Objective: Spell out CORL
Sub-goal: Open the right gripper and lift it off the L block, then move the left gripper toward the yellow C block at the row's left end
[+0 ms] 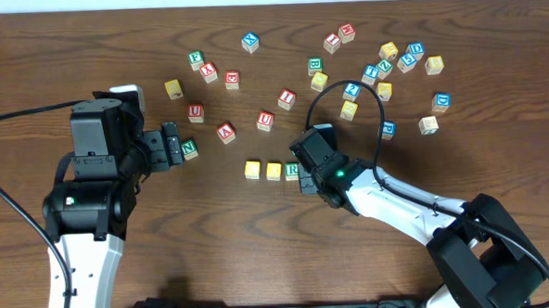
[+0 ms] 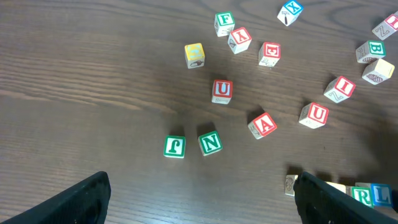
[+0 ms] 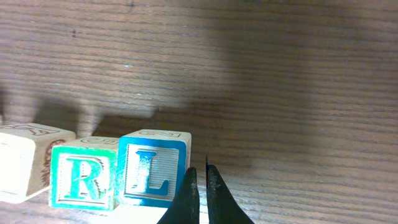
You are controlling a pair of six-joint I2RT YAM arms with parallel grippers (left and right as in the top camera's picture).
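At the left of the overhead view the left gripper (image 1: 170, 145) hangs high over the dark, long-grained wooden table (image 1: 48, 71), its jaws spread wide and holding nothing. That looks like a parked pose, out of the way of the word. Just beyond its fingers lie loose cubes it has no need of, a green J cube (image 2: 175, 146) and a green N cube (image 2: 210, 142). They are small, square-edged wooden blocks with painted borders and matt faces. Right of them, below the middle of the frame, the word stands in a tight row: the first yellow cube (image 1: 252, 170), the second yellow cube (image 1: 273, 171), then the R cube (image 3: 81, 180) in green on white and the L cube (image 3: 152, 171) in blue, side by side with faces turned the same way so they read in order. The yellow letters are too small to read. At the row's right end the right gripper (image 3: 202, 180) has its thin black jaws pinched shut on nothing, tips right beside the L cube's edge. Closed like that they probably serve as a narrow pusher for squaring the last cube up.
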